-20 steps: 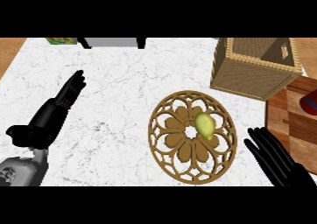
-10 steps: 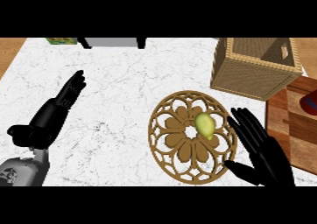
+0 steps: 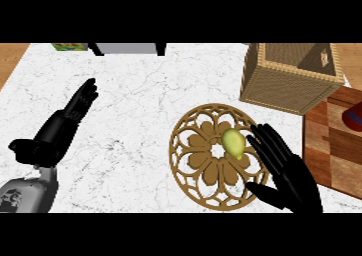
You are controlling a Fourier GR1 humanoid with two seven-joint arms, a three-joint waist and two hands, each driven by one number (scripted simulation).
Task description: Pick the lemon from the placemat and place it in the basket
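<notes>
A yellow-green lemon (image 3: 233,143) lies on a round, openwork wooden placemat (image 3: 202,167), right of the mat's middle. My right hand (image 3: 287,172) is open above the mat's right side, fingers straight, their tips just right of the lemon, thumb low near the mat's lower right rim. Whether the fingers touch the lemon cannot be told. The woven basket (image 3: 287,82) stands at the back right, beyond the mat. My left hand (image 3: 62,127) rests open at the left on the marble counter, fingers pointing up.
A wooden cutting board (image 3: 339,150) lies at the right edge with a red object (image 3: 357,114) on it. A grey box (image 3: 125,48) and a small green item (image 3: 69,47) sit at the counter's far edge.
My right hand has moved up and leftwards over the placemat's right side, ending right beside the lemon. The lemon and left hand have stayed put.
</notes>
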